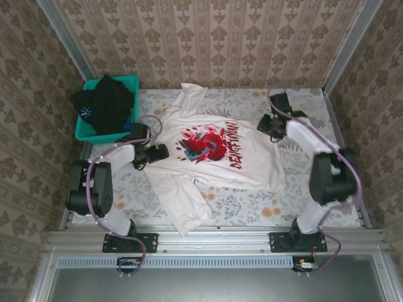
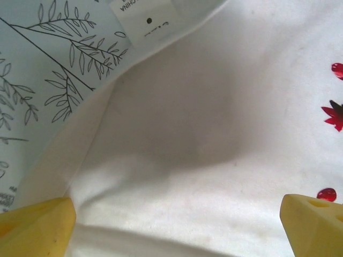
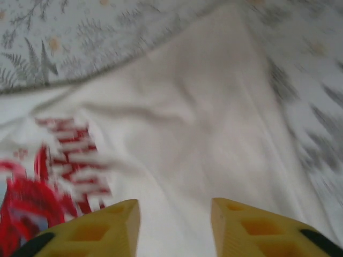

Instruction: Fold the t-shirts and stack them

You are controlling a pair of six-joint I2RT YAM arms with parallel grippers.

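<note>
A white t-shirt (image 1: pixel 214 157) with a red-and-black chest graphic and red lettering lies spread face up across the table. My left gripper (image 1: pixel 156 153) sits at its left edge near the collar, open, its yellow fingertips (image 2: pixel 37 227) wide apart over plain white cloth (image 2: pixel 203 160); a neck label (image 2: pixel 144 19) shows above. My right gripper (image 1: pixel 267 126) hovers over the shirt's right side, partly closed, with yellow fingers (image 3: pixel 96 230) above white cloth (image 3: pixel 198 144) next to the red print (image 3: pixel 64 166). A dark shirt (image 1: pixel 104 104) is heaped in the basket.
A teal mesh basket (image 1: pixel 88 133) stands at the back left corner. The table has a pale floral cover (image 1: pixel 252 211). Patterned walls close in the back and sides, and a metal rail (image 1: pixel 214 238) runs along the near edge.
</note>
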